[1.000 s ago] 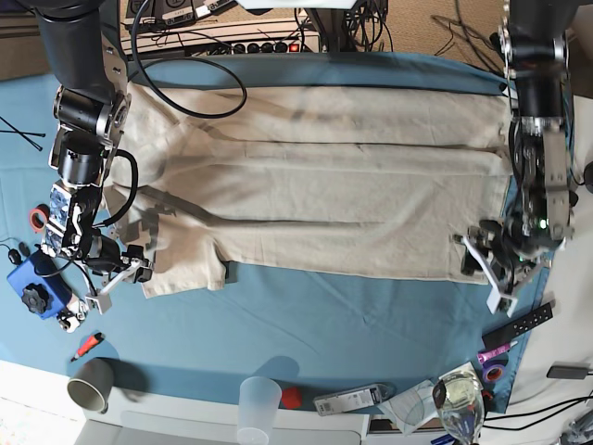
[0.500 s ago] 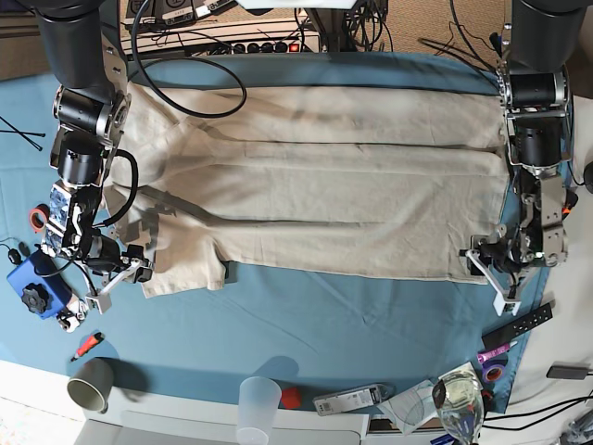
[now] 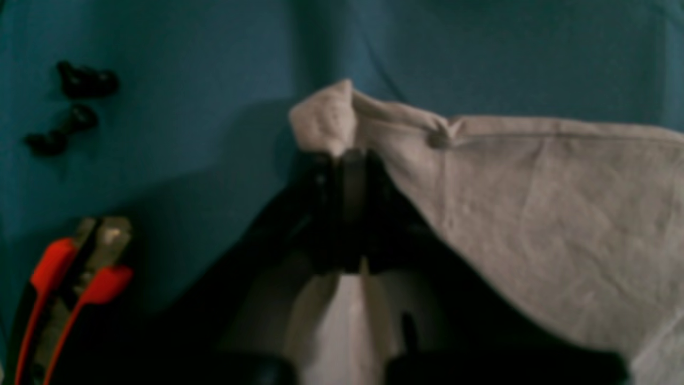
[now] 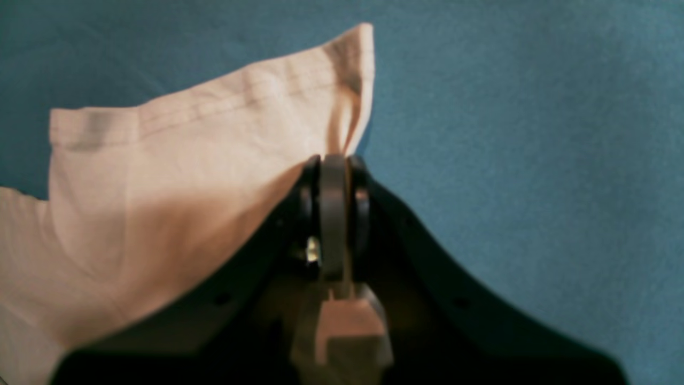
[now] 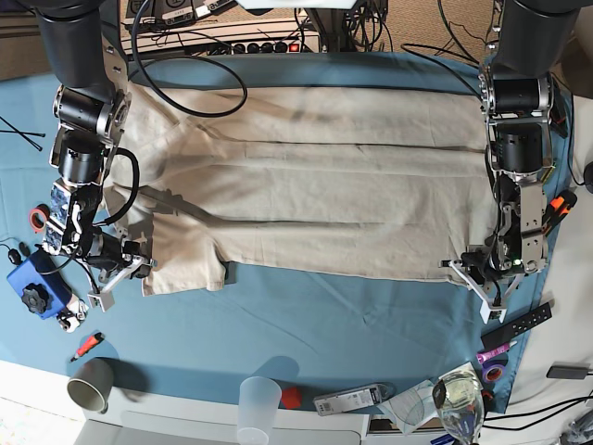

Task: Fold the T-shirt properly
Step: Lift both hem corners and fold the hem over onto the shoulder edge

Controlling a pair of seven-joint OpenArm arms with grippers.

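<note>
Both my arms reach down over the shirt's (image 5: 315,195) near edge as it lies spread on the blue cloth (image 5: 306,324). My left claw (image 5: 480,272) pinches a hem corner tight; my right claw (image 5: 130,267) is clamped on the sleeve corner.

Open blue worktop (image 5: 306,324) strip in front of the T-shirt (image 5: 315,185), wide lane between shirt hem and front clutter, free to pass. Front edge blocked: grey cup (image 5: 90,383), clear plastic cup (image 5: 258,408), small red item (image 5: 292,398), flat packet (image 5: 350,400), wine glass (image 5: 460,399). Near the right end effector (image 5: 116,273): blue box (image 5: 37,283), red tape roll (image 5: 38,219), red-handled tool (image 5: 87,345), tight there. Near the left end effector (image 5: 482,269): black remote (image 5: 519,324), red-handled pliers (image 3: 69,278) just beside (blurred in wrist view). Back edge: cables, power strip (image 5: 250,42).
</note>
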